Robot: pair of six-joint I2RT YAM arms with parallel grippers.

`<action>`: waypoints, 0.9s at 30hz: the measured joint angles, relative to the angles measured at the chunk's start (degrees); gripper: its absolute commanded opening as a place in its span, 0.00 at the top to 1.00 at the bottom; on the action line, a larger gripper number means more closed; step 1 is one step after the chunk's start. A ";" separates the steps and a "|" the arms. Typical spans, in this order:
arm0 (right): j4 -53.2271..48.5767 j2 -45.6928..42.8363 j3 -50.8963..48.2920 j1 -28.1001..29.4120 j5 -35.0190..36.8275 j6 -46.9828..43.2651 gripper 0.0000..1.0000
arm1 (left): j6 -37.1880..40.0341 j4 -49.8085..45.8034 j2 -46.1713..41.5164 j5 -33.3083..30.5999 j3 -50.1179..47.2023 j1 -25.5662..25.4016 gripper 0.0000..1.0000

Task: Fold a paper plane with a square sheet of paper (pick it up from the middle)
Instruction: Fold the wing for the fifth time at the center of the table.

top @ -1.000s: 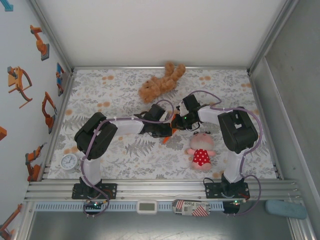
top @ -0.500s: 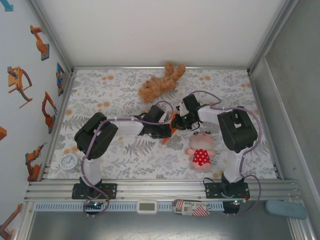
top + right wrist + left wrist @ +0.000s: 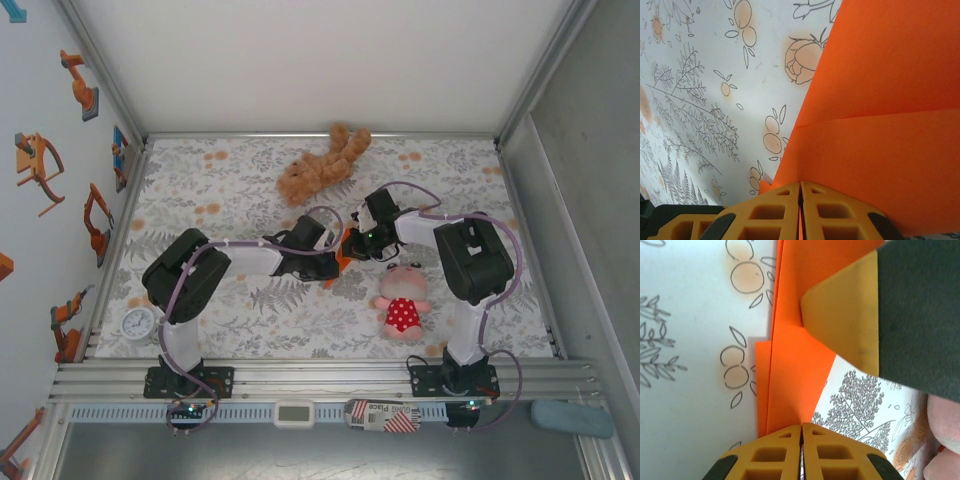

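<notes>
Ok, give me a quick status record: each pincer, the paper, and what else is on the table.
left pincer: shut on the orange paper, at its edge
right pincer: shut on the same paper
paper state: partly folded, with a crease across it in the right wrist view
paper place: mid-table, between the two arms
bear: lying at the far side, apart from both arms
doll: lying close to the right arm, not held
clock: near left corner of the table
</notes>
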 measured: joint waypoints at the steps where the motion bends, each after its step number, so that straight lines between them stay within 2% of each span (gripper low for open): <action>1: 0.00 0.00 0.00 0.00 -0.04 0.00 0.90 | 0.00 -0.50 -0.31 -0.28 -0.13 -0.20 0.90; 7: 0.00 0.02 0.02 0.00 -0.11 0.00 0.90 | 0.15 -2.64 -2.36 -1.79 -1.90 -1.31 0.90; 18: -1.03 0.46 0.11 0.37 -2.25 0.04 0.90 | -0.90 0.15 -6.21 -3.67 -7.63 -2.75 0.91; 27: -1.38 0.76 0.42 0.37 -2.54 0.04 0.90 | -2.60 -4.24 -11.61 -3.91 -12.15 -3.96 0.91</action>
